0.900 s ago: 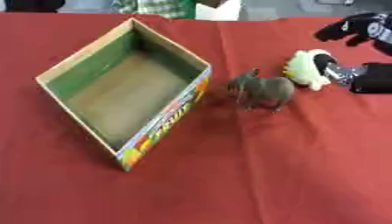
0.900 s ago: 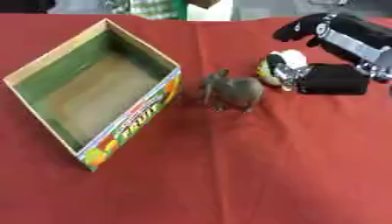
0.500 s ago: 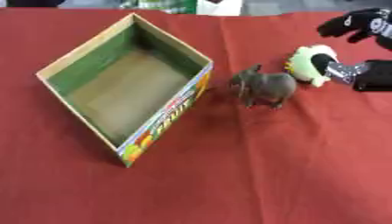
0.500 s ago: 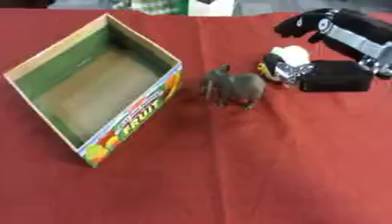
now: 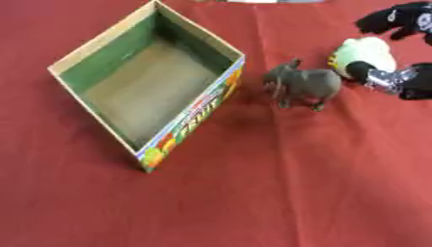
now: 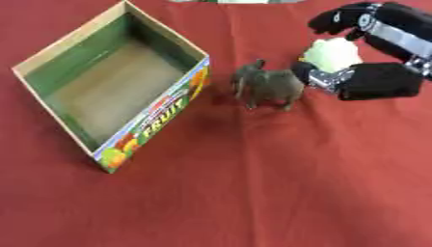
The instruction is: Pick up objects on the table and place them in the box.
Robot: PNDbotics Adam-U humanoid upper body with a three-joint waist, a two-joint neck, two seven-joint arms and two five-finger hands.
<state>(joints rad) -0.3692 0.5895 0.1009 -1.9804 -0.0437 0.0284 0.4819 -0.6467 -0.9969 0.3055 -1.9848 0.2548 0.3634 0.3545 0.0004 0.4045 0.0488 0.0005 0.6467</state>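
It looked like a staged test bench rather than a home. A plain red cloth (image 5: 253, 193) covered the whole surface. Only a printed fruit carton (image 6: 160, 116) and toys lay there

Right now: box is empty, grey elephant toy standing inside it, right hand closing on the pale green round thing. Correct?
Not quite. The grey elephant toy is not in the box; it stands on the red tablecloth just right of the box, as the right eye view shows. The box is empty, but the right hand is still open above the pale green round thing.
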